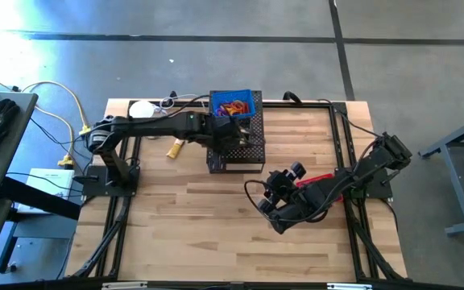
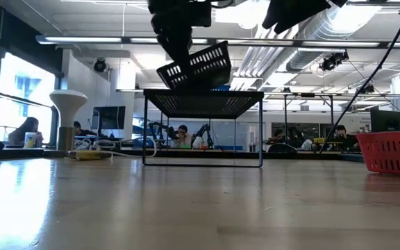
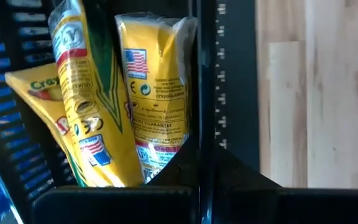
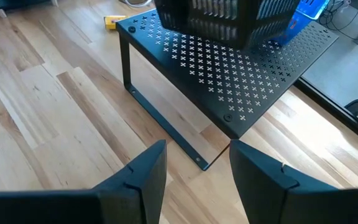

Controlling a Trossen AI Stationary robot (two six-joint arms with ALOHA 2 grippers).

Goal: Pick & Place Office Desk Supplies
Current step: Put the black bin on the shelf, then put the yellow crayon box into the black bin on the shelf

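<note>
My left gripper [image 1: 229, 129] is shut on a black mesh basket [image 2: 196, 66] that hangs tilted above a black perforated shelf [image 2: 203, 103]. In the basket stand yellow crayon packs [image 3: 148, 93]. On the far end of the shelf, a blue bin [image 1: 234, 98] holds small orange, red and purple supplies. A small yellow piece [image 1: 174, 147] lies on the table left of the shelf. My right gripper [image 4: 197, 168] waits open above the table to the right of the shelf [image 4: 229, 68], facing it, with nothing between its fingers. My left gripper holds the black basket by its side wall at the rim [image 3: 202, 155], coming slanting down from the table's left. The fingers are dark against the dark basket, so the kind of hold does not show. The basket is lifted clear of the shelf and tilted.
A red basket [image 1: 316, 178] sits on the table under my right arm. A white round object [image 1: 142, 109] and cables lie at the far left corner. Bare wood stretches in front of the shelf toward the near edge.
</note>
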